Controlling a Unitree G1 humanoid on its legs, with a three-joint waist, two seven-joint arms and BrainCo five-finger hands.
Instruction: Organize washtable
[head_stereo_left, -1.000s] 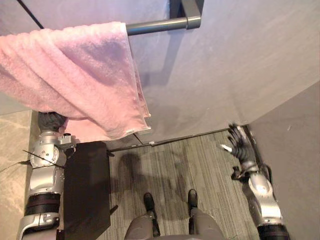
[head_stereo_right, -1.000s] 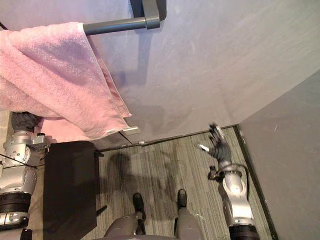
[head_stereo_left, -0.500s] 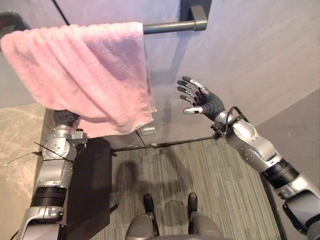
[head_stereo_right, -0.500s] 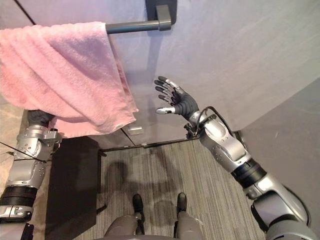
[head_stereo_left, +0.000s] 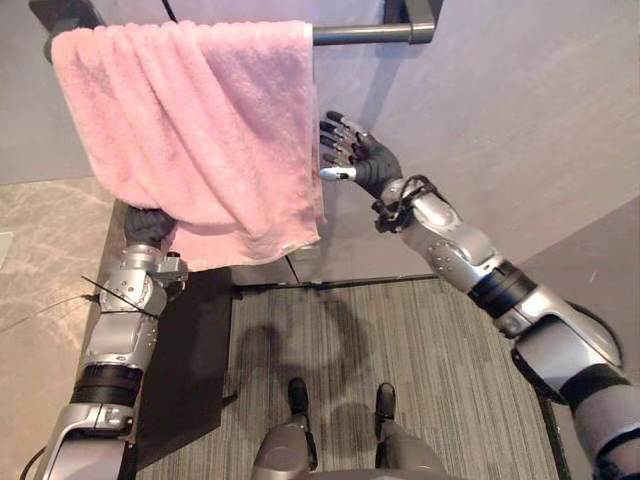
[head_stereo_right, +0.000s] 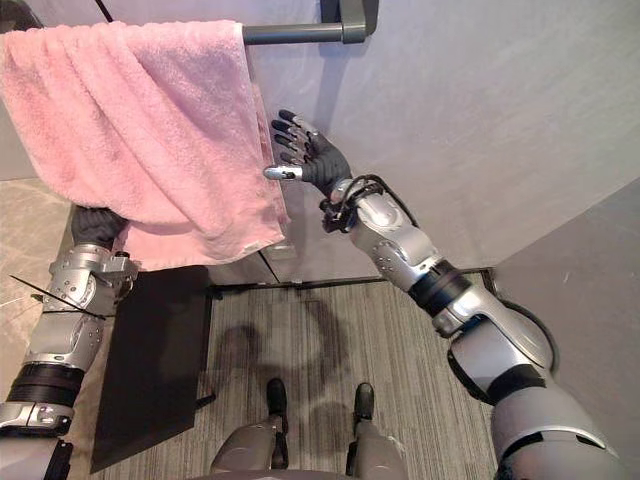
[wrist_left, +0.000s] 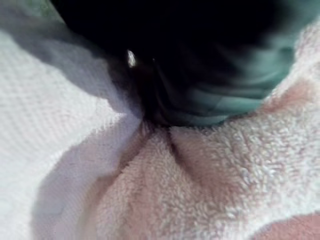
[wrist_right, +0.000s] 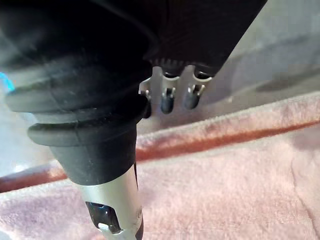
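So the pink towel (head_stereo_left: 200, 120) is draped over the dark bar (head_stereo_left: 370, 34) on the grey wall (head_stereo_left: 520, 120), hanging down in folds. Right hand (head_stereo_left: 365, 160) is up just beside the towel's right edge, fingers (head_stereo_left: 338, 130) loose and spread, holding nothing. Left hand (head_stereo_left: 148, 222) is tucked up under the towel's bottom, so can't tell what its fingers are doing.

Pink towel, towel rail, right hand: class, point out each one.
pink towel (head_stereo_left: 190, 120): left eye view, middle of its hanging front.
towel rail (head_stereo_left: 360, 35): left eye view, bare bar beside the towel.
right hand (head_stereo_left: 368, 162): left eye view, its palm.
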